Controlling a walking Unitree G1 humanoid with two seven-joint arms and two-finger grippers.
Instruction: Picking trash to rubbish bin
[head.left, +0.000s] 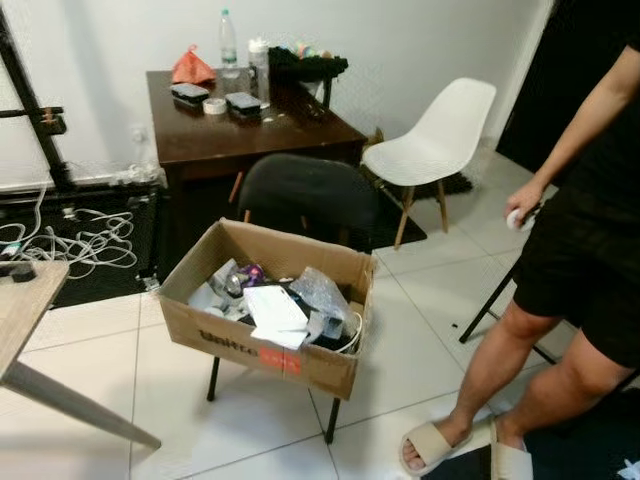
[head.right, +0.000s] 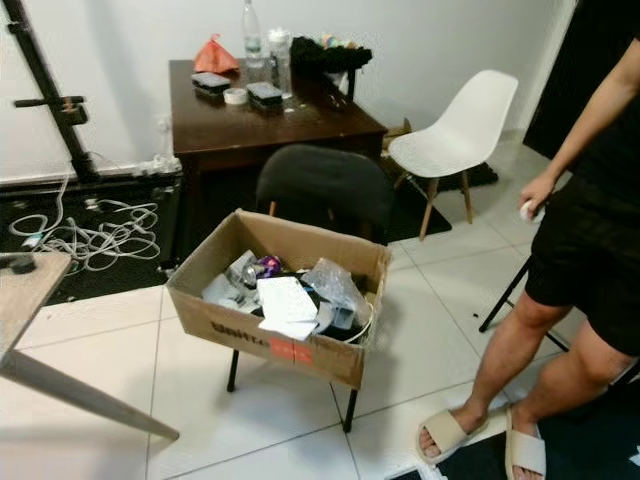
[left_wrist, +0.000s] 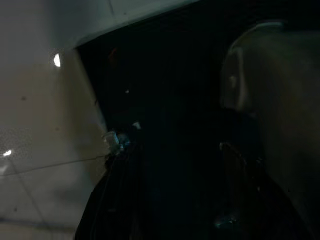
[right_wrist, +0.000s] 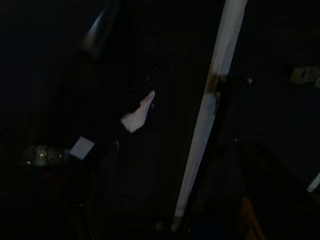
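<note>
— What stands at centre?
— A black chair (head.left: 300, 195) carrying an open cardboard box (head.left: 262, 342) full of trash (head.left: 275, 312): paper, plastic wrap, cables.
— Behind it?
— At twelve o'clock, a dark wooden worktop (head.left: 255, 128) with a bottle (head.left: 229, 42); at two o'clock, a white chair (head.left: 435, 140).
— And at three o'clock?
— A person (head.left: 570, 270) in sandals, something white in hand.
— The grippers?
— Both wrist views are too dark; I cannot tell their state.

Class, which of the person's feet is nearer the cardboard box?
Right. The person's right foot stands on the tiles to the robot's right of the box, apart from it. The left foot is beside the right one, farther from the box.
</note>
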